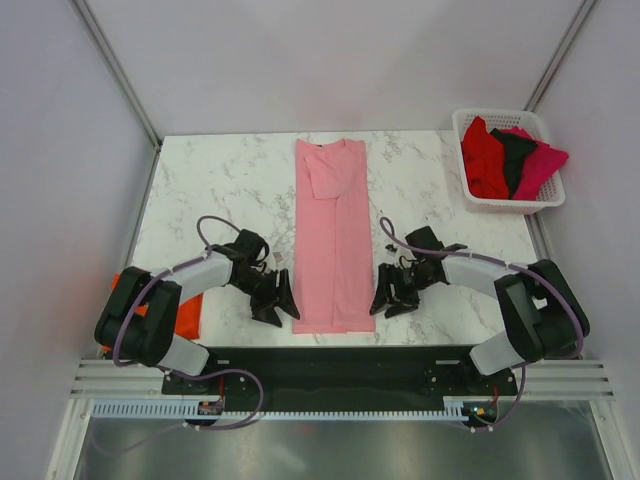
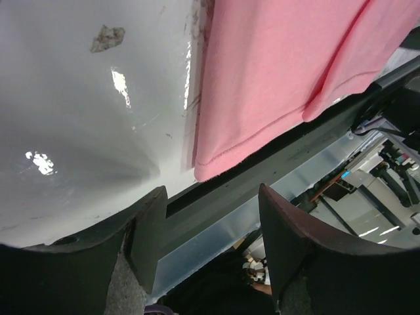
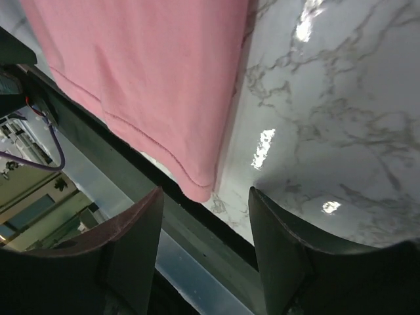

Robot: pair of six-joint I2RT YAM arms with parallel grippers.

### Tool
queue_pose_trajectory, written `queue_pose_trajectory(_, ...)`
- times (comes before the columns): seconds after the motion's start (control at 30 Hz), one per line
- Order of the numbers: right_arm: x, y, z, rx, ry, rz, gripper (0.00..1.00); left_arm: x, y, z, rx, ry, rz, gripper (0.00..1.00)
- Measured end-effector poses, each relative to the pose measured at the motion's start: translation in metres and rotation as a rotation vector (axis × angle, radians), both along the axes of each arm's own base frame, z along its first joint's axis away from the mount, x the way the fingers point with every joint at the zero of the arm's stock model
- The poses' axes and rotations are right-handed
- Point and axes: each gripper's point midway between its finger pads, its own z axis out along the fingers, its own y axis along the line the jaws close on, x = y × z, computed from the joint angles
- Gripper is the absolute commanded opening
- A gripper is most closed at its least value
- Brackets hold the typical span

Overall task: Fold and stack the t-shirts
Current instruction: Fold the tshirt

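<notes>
Item: light pink t-shirt (image 1: 333, 240), folded lengthwise into a long narrow strip, lying flat at the centre of the white marble tabletop (image 1: 220, 180), collar toward 12 o'clock, hem toward 6 o'clock at the near edge; one short sleeve folded over the chest. Left pincer (image 1: 275, 298): at 9 o'clock of the hem end, just beside the strip's left edge, fingers spread, nothing between them; its wrist view shows the hem corner lying on the marble beyond the fingertips, apart from them. Right pincer (image 1: 392, 292): at 3 o'clock of the hem end, just beside the strip's right edge, likewise spread and holding nothing, the opposite hem corner lying ahead of its fingertips. White plastic basket (image 1: 515, 205): at 2 o'clock on the tabletop, well apart from the pink shirt, holding a red t-shirt (image 1: 483, 160), a black t-shirt (image 1: 514, 155) and a magenta t-shirt (image 1: 540, 165), all crumpled, the magenta one draped over the rim. Bright orange t-shirt (image 1: 188, 312): at 8 o'clock, partly hidden under the left arm.
</notes>
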Motion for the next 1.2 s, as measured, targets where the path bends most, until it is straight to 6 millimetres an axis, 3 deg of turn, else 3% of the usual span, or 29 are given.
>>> queue_pose_trajectory(0.13, -0.014, 0.013, -0.004, 0.016, 0.077, 0.01, 0.62, 0.004, -0.003, -0.006, 0.002, 0.016, 0.026, 0.61)
queue_pose_trajectory(0.37, -0.02, 0.022, -0.006, 0.029, 0.164, -0.001, 0.61, 0.004, -0.009, -0.015, 0.014, 0.053, 0.041, 0.51)
queue_pose_trajectory(0.57, -0.026, 0.03, -0.007, 0.022, 0.201, 0.025, 0.59, 0.001, -0.014, -0.017, 0.011, 0.07, 0.036, 0.48)
queue_pose_trajectory(0.67, -0.027, 0.03, -0.008, 0.017, 0.211, 0.026, 0.56, -0.002, -0.015, -0.019, 0.014, 0.081, 0.028, 0.41)
queue_pose_trajectory(0.73, -0.027, 0.029, -0.009, 0.008, 0.209, 0.027, 0.47, -0.003, -0.016, -0.02, 0.018, 0.082, 0.025, 0.28)
queue_pose_trajectory(0.77, -0.028, 0.028, -0.011, 0.002, 0.212, 0.026, 0.37, -0.003, -0.016, -0.021, 0.022, 0.081, 0.026, 0.18)
queue_pose_trajectory(0.8, -0.028, 0.028, -0.012, -0.001, 0.213, 0.029, 0.3, -0.002, -0.016, -0.022, 0.026, 0.082, 0.028, 0.02)
queue_pose_trajectory(0.83, -0.028, 0.027, -0.014, -0.011, 0.21, 0.03, 0.22, -0.002, -0.016, -0.023, 0.027, 0.084, 0.031, 0.02)
queue_pose_trajectory(0.87, -0.028, 0.026, -0.016, -0.018, 0.207, 0.03, 0.06, -0.002, -0.015, -0.023, 0.029, 0.081, 0.028, 0.02)
queue_pose_trajectory(0.9, -0.027, 0.025, -0.018, -0.027, 0.196, 0.034, 0.0, -0.001, -0.016, -0.023, 0.029, 0.079, 0.028, 0.02)
queue_pose_trajectory(1.03, -0.024, 0.022, -0.016, -0.031, 0.167, 0.042, 0.0, 0.009, -0.017, -0.016, 0.023, 0.049, 0.035, 0.02)
queue_pose_trajectory(1.2, 0.003, 0.021, 0.017, 0.02, 0.061, 0.035, 0.0, 0.055, -0.023, 0.023, -0.029, -0.117, 0.047, 0.02)
